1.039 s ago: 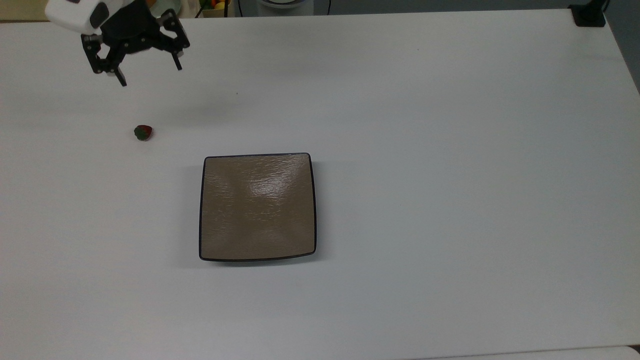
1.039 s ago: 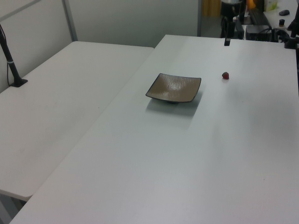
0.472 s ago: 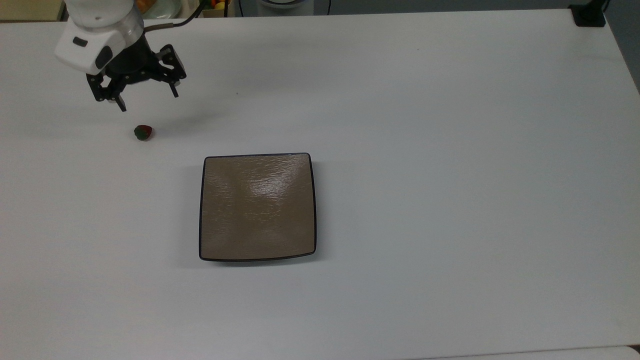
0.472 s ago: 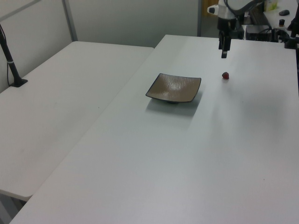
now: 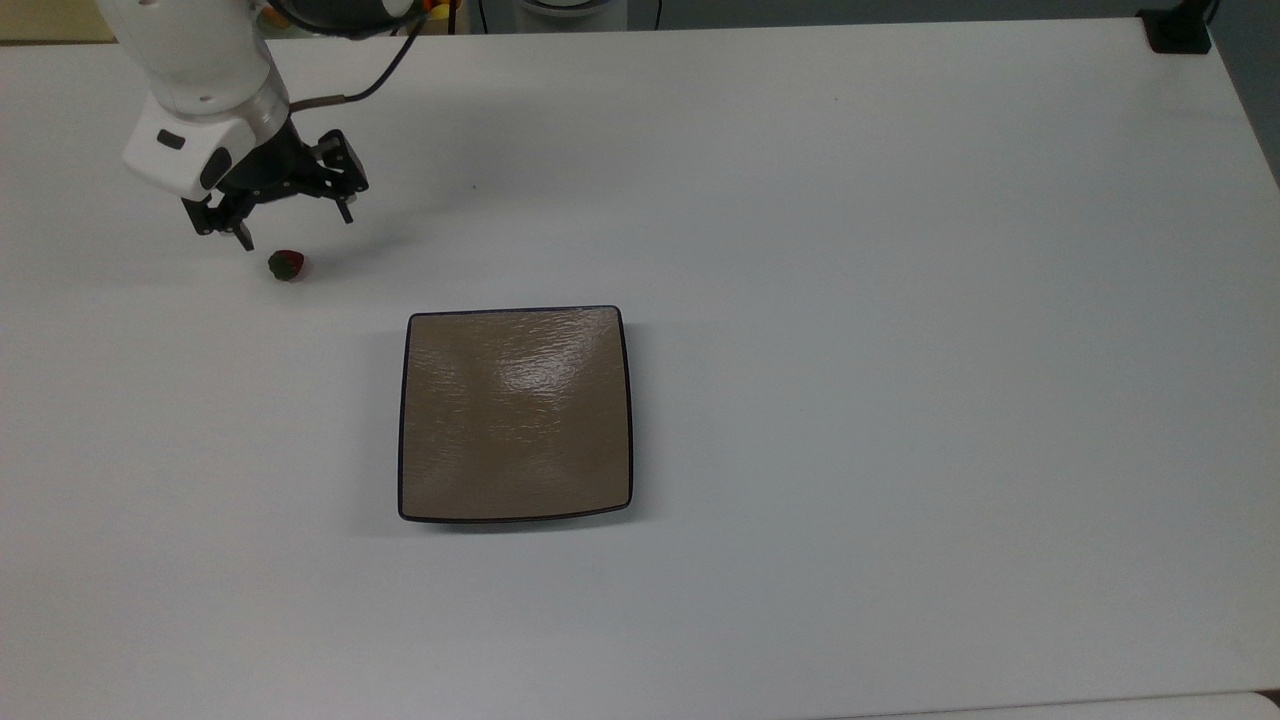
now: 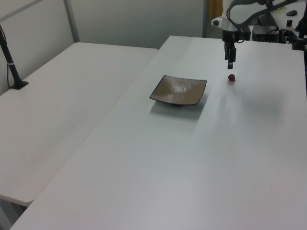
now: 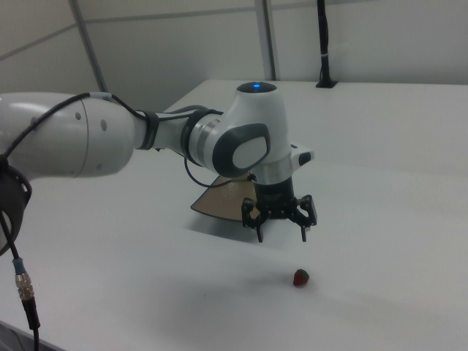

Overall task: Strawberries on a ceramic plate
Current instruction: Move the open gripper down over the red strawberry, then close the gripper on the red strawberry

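Note:
A tiny red strawberry (image 5: 286,265) with a dark green cap lies on the white table, up and left of the ceramic plate (image 5: 515,413) in the top view. The plate is square, glossy tan-brown with a thin dark rim, and nothing lies on it. My gripper (image 5: 295,228) hangs open just above the strawberry, fingers pointing down and spread wide, holding nothing. In the right view the gripper (image 7: 282,235) hovers over the strawberry (image 7: 300,278), with the plate (image 7: 223,198) partly hidden behind the arm. In the left view the gripper (image 6: 230,64) sits right above the strawberry (image 6: 231,77), right of the plate (image 6: 179,90).
The white table (image 5: 900,350) stretches wide to the top view's right of the plate. A black post base (image 5: 1177,30) stands at the far right corner. A second white table (image 6: 57,110) adjoins on the left view's left. Equipment clutters the far edge (image 6: 273,24).
The gripper has come down and toward the strawberry, from well above and behind it to just over it, staying open. Strawberry and plate have not moved.

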{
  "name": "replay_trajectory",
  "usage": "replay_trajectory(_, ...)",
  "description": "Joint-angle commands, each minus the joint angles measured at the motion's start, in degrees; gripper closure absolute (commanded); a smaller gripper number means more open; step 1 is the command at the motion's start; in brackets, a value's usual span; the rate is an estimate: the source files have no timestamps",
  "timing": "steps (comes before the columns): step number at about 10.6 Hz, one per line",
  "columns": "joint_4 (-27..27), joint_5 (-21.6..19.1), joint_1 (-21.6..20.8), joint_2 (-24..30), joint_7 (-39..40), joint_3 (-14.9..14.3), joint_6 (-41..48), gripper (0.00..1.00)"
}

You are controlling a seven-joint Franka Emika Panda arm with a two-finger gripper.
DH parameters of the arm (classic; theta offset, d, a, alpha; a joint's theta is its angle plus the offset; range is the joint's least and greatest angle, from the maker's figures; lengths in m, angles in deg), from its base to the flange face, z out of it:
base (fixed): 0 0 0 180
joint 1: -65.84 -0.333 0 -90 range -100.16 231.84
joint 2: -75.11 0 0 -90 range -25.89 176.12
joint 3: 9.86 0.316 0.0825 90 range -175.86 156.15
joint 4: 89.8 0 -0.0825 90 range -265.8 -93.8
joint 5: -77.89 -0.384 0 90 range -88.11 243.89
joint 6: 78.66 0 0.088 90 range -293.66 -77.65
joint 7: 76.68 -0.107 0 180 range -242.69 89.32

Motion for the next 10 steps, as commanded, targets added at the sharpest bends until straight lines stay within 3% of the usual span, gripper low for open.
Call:
replay_trajectory(1,-0.90,3.70,-0.20,-1.14,0.99,-0.41,-1.66,0.00)
replay_trajectory(8,-1.69,9.49,0.15,-6.50,1.08,-1.29,-8.60,0.00)
replay_trajectory(10,-2.13,11.88,0.24,-6.68,1.08,-1.29,-8.61,0.14)
